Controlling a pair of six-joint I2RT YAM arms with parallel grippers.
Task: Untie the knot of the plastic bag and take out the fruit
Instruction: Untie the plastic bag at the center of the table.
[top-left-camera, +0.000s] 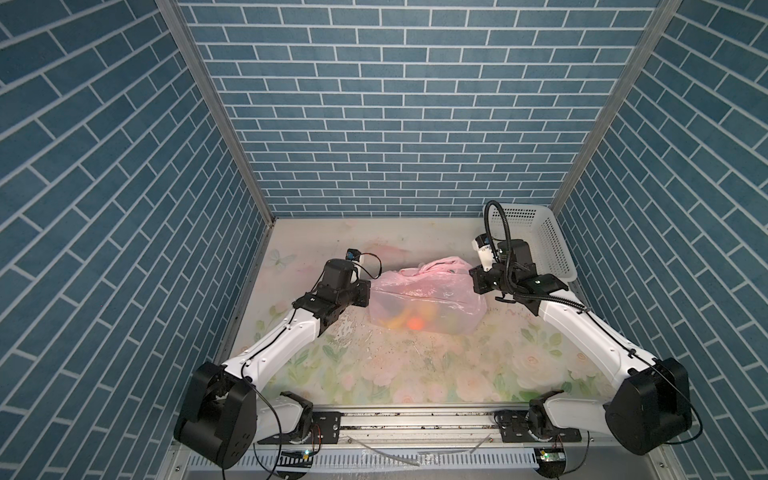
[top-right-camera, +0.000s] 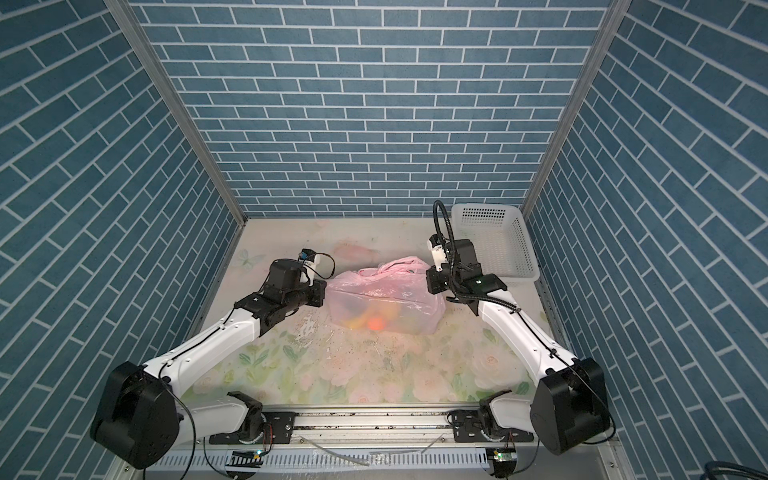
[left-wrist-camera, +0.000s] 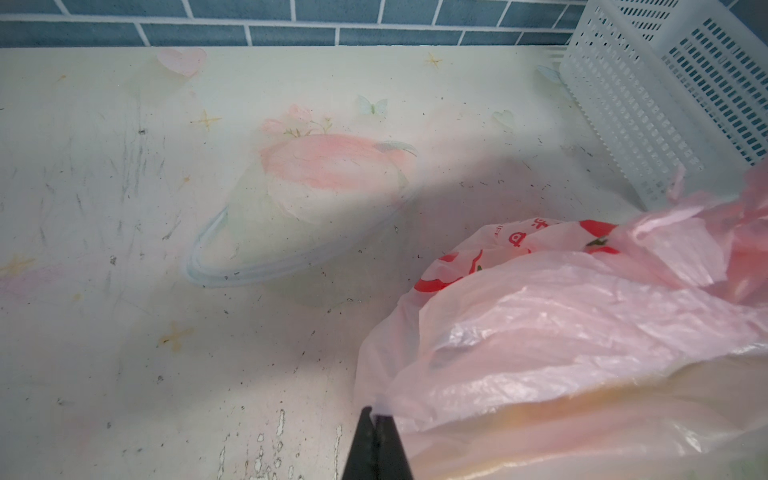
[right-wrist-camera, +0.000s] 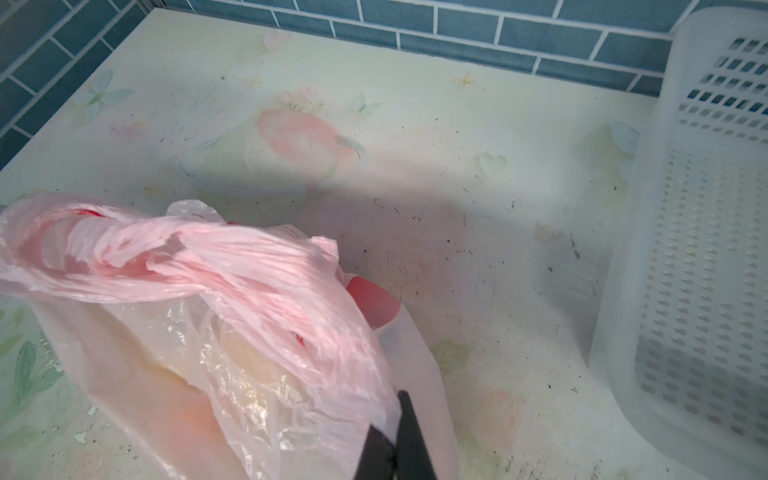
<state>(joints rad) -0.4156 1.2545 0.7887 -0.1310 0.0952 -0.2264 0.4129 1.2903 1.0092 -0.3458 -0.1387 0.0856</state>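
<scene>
Two arms meet at the plastic bag, one on each side, in both top views.

- Bag: lies mid-table, slumped on its side, handles toward the back wall. The fruit is inside and shows through the film as orange and yellow blurs; none is out yet.
- Knot: the knot reads as a twisted pink bunch where the handles join. It looks tied, though its tightness cannot be judged.
- Left gripper: jaws pressed together, with a fold of the bag's side film pinched at the tips. This is probably an anchor, so the light bag does not slide when the other arm pulls.
- Right gripper: jaws closed on the gathered strand of handle film that runs down from the knot. The hold is low on the strand, likely so a pull feeds slack back through the tie.
- Basket: the white perforated basket stands in the far corner just beyond the right arm, apart from the bag and presumably meant for the fruit.
- Surface: the table has a pale floral covering, scuffed, flaking and speckled with dark grit near the bag.
- Room: blue brick-patterned walls enclose three sides, and the light is even.
</scene>
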